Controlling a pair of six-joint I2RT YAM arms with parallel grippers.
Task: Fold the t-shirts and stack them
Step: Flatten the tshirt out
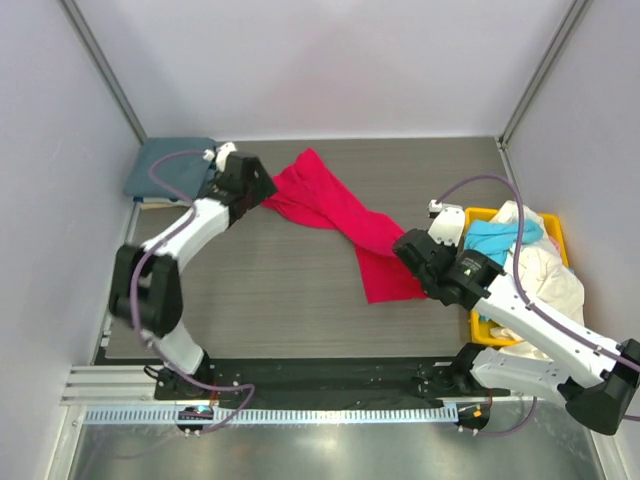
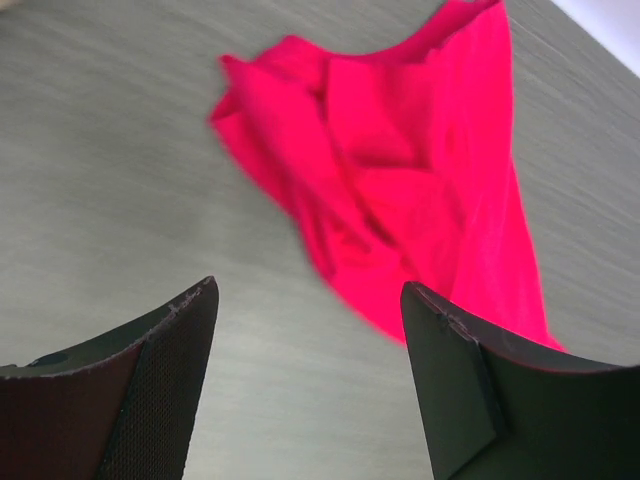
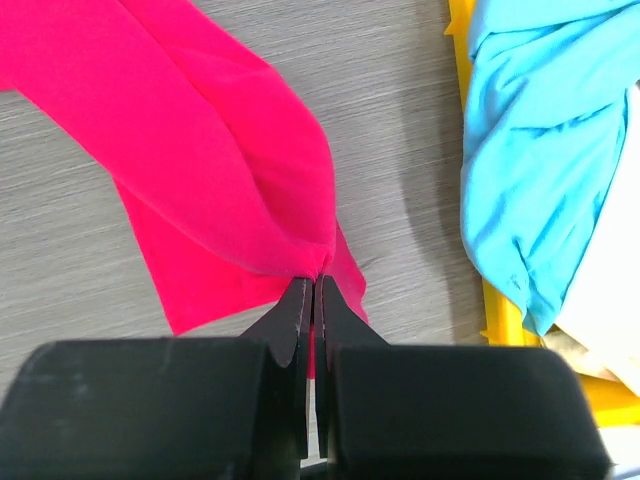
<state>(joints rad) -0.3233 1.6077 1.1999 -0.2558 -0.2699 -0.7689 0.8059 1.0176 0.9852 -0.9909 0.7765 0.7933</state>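
The right end effector is clamped shut on the red-pink t-shirt, which is draped across the surface. The left end effector is held apart, empty, near its far end. A cyan t-shirt and a cream-white t-shirt are heaped in the yellow bin.

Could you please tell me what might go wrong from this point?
The right fingers pinch only a small edge of the twisted red-pink cloth t-shirt, so it could slip out. The open left fingers hold nothing, so pulling now may only drag the bunched shirt.
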